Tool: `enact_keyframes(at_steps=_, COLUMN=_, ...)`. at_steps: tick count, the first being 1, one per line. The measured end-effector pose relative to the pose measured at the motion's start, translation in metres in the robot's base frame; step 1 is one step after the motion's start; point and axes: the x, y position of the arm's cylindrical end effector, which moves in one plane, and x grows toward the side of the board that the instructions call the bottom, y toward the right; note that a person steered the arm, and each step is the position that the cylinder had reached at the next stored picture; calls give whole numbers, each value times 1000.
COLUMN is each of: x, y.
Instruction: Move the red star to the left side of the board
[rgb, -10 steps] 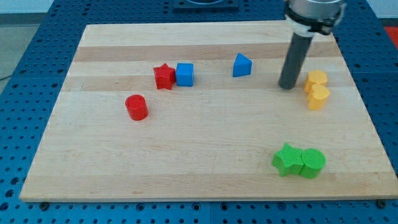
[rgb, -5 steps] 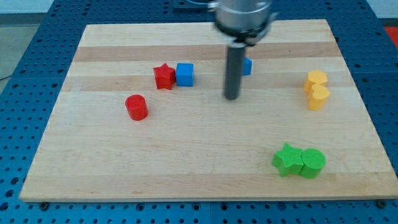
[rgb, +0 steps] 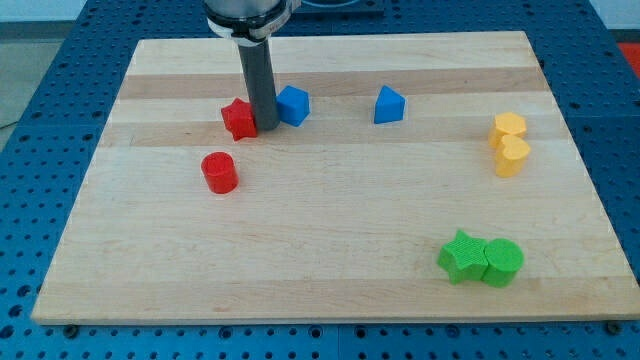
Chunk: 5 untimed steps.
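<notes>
Swept left; my tip (rgb: 264, 129) upright, wedged between red star (rgb: 238, 119), blue cube (rgb: 293, 105).

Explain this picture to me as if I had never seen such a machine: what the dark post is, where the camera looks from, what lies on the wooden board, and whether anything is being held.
The dark post is the end of a robot arm. It has no hand, only a straight rod, and my tip slides along the wooden board to push blocks. There is one camera, looking down at the board at a slant; it is fixed, not mounted on the arm. Nothing is held.

My tip stands between the red star, on its left in the view, and the blue cube, on its right, close against both. Below the star lies a red cylinder. Further right is a blue wedge-like block, then two yellow blocks touching each other. Near the view's bottom right a green star and a green cylinder sit together.
</notes>
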Motion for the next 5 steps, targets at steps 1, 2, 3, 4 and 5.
enact_keyframes(at_steps=1, x=-2, y=-36)
enact_keyframes(at_steps=2, x=-4, y=-74)
enact_keyframes(at_steps=3, x=3, y=-75)
enact_keyframes(at_steps=4, x=1, y=-98)
enact_keyframes(at_steps=5, x=-7, y=-109)
